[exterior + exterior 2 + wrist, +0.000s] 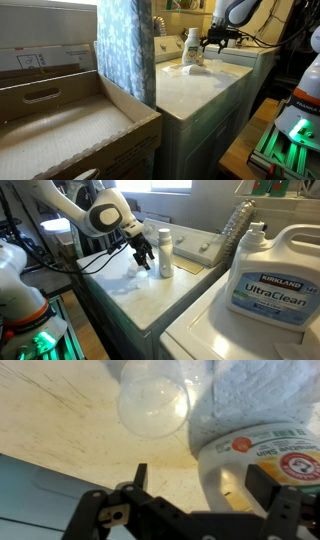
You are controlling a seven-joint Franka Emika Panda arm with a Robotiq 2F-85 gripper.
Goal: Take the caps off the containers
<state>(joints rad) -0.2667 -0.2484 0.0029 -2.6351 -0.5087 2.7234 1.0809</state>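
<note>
Step in hand, likely: uncapping the small Arm & Hammer bottle (pixel 165 258), upright on the tabletop (pixel 125 298), far part. The pincer (pixel 146 260) hangs wide open and empty, just left of its body, below the cap (pixel 164 233). Better to lift, centre over that cap, pinch, twist. Count: two capped containers, Kirkland jug (pixel 268 280) near right; two caps, both on.

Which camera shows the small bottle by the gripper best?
An exterior view: the small bottle stands whole beside the gripper. In an exterior view it is distant, tiny. The wrist view crops it to its label.
</note>
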